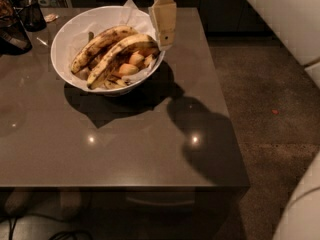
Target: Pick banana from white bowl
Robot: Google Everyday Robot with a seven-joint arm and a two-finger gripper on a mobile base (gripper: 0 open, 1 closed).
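The white bowl (70,39) stands at the back left of the grey table. It holds two speckled yellow bananas and some small pale pieces. The longer curved banana (120,54) lies in front, from the bowl's lower left up to its right rim. The shorter, browner banana (100,43) lies behind it. My gripper (164,41) hangs fingers-down at the bowl's right rim, next to the longer banana's upper end. It holds nothing that I can see.
A dark cup (32,15) and dark objects (11,34) stand at the table's back left corner. The table's right edge (227,119) borders a speckled floor. White arm parts fill the upper right (285,14) and lower right (300,214).
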